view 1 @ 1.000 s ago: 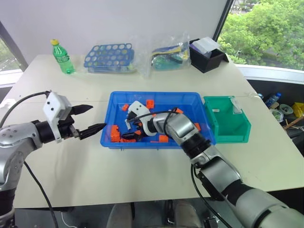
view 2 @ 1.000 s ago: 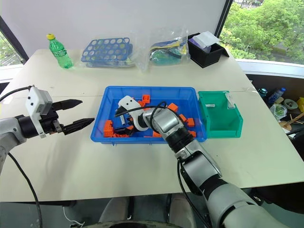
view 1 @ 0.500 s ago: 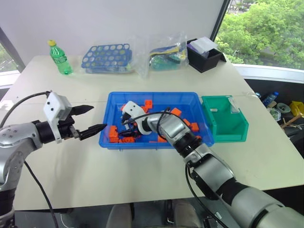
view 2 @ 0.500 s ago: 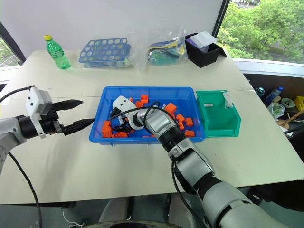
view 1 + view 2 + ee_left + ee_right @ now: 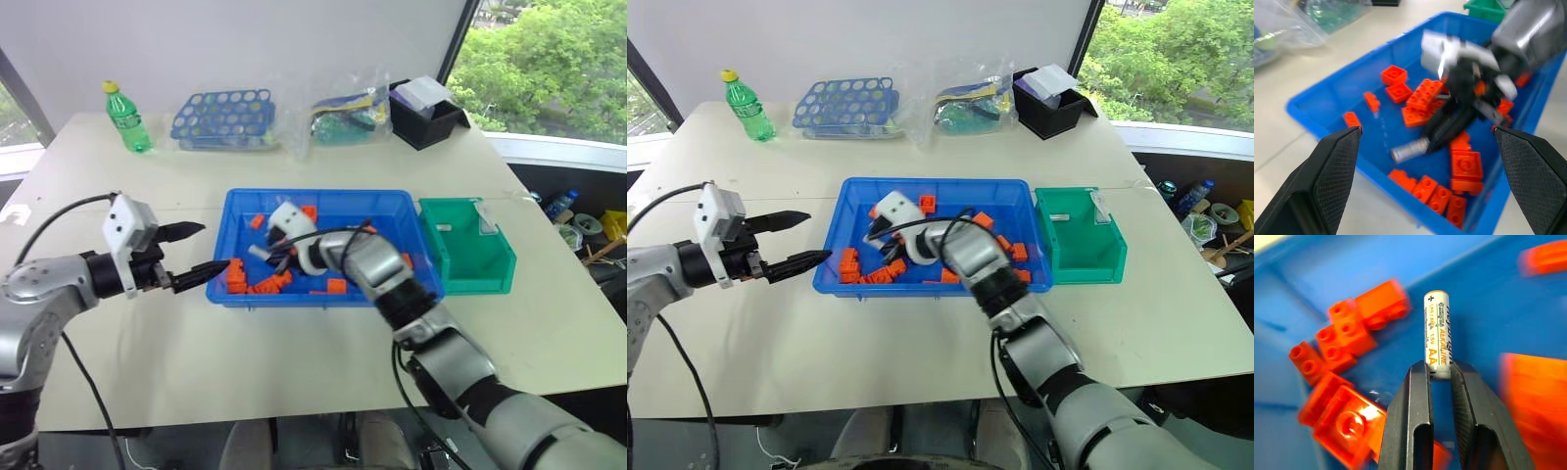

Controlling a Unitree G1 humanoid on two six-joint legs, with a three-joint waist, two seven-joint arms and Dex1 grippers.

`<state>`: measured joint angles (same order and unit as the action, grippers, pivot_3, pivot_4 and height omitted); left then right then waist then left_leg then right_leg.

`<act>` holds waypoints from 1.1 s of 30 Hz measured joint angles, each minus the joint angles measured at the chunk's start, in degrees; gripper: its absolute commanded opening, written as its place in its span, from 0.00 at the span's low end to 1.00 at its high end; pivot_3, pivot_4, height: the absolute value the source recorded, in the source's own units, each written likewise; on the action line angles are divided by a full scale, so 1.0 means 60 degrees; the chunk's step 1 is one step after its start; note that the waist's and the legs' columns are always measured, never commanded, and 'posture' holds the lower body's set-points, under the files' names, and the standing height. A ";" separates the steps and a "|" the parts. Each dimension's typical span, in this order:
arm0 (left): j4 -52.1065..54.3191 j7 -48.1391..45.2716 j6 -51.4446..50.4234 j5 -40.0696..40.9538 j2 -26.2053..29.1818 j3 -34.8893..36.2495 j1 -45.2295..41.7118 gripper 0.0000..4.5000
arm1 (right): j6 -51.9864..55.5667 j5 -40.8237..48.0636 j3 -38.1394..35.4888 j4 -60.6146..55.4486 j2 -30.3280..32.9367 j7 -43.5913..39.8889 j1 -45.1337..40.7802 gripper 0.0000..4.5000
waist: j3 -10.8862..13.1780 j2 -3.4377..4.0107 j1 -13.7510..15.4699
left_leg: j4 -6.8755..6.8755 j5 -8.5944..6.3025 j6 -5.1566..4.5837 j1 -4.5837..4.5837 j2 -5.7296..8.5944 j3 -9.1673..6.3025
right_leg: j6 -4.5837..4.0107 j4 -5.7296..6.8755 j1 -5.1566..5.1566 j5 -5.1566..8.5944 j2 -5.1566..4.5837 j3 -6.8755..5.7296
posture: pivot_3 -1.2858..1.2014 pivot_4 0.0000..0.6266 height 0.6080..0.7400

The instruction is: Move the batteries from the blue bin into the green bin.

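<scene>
Battery (image 5: 1436, 333) between right gripper (image 5: 1439, 374) jaws

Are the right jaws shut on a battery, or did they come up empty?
Shut on it: the right gripper pinches one end of an AA battery, held above the orange bricks in the blue bin.

Bright daylight pours in from the window (image 5: 549, 69) on the right, soft shadows on the table (image 5: 294, 352); orange bricks (image 5: 1342, 347) smear with motion blur up close.
</scene>
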<state>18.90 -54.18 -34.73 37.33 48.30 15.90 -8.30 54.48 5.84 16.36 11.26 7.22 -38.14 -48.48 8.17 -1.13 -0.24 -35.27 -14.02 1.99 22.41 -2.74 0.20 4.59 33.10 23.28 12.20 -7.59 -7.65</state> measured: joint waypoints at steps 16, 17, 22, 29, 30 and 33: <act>-0.0357 0.0026 0.0043 -0.0096 -0.0680 -0.1230 -0.1126 1.00 | 0.3131 0.1128 -0.6482 -0.5149 0.3719 0.1377 0.3444 0.00 | -0.0004 -0.0004 0.0129 | 0.0013 -0.0002 0.0000 -0.0001 -0.0009 0.0033 | 0.0030 -0.0024 -0.0018 0.0023 -0.0005 -0.0002 | 0.52 0.24 0.87; -0.0434 0.0003 0.0045 -0.0101 -0.0718 -0.1301 -0.1242 1.00 | 0.3111 0.1138 -0.6608 -0.5191 0.3818 0.1435 0.3736 0.11 | -0.0005 -0.0005 0.0135 | 0.0014 -0.0001 0.0000 -0.0001 -0.0010 0.0033 | 0.0029 -0.0021 -0.0018 0.0023 -0.0005 -0.0003 | 0.52 0.24 0.87; -0.0573 -0.0111 0.0054 -0.0106 -0.0817 -0.1422 -0.1482 1.00 | 0.3086 0.1468 -0.6648 -0.5242 0.3833 0.1525 0.4476 0.66 | -0.0005 -0.0005 0.0136 | 0.0008 -0.0001 0.0000 -0.0001 -0.0011 0.0036 | 0.0030 -0.0031 -0.0014 0.0023 -0.0008 -0.0002 | 0.52 0.24 0.87; -0.0593 -0.0144 0.0053 -0.0146 -0.0840 -0.1432 -0.1657 1.00 | 0.1855 0.1725 -0.5666 -0.4863 0.4575 0.1290 0.3422 0.88 | 0.0022 0.0043 0.0130 | 0.0012 -0.0001 -0.0001 0.0004 -0.0013 0.0048 | 0.0031 -0.0129 -0.0012 0.0023 -0.0005 -0.0008 | 0.52 0.24 0.87; -0.0592 -0.0138 0.0051 -0.0154 -0.0832 -0.1424 -0.1654 1.00 | 0.1718 0.1901 -0.5500 -0.4828 0.4533 0.1158 0.2977 0.88 | 0.0021 0.0041 0.0111 | 0.0012 -0.0002 -0.0001 0.0004 -0.0013 0.0049 | 0.0031 -0.0129 -0.0012 0.0022 -0.0005 -0.0008 | 0.52 0.24 0.87; -0.0574 -0.0130 0.0046 -0.0163 -0.0822 -0.1413 -0.1647 1.00 | 0.1375 0.2311 -0.4802 -0.4728 0.4103 0.0824 0.1966 0.88 | 0.0020 0.0040 0.0090 | 0.0022 -0.0001 -0.0003 0.0002 -0.0015 0.0048 | 0.0030 -0.0125 -0.0013 0.0019 0.0000 -0.0008 | 0.52 0.24 0.87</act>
<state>15.45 -54.96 -34.46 36.35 43.36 7.42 -18.18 62.73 19.70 -12.45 -17.10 31.84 -33.20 -36.69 8.29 -0.90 0.30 -35.14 -14.03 1.97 22.42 -2.83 0.48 4.77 32.34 23.20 12.31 -7.59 -7.69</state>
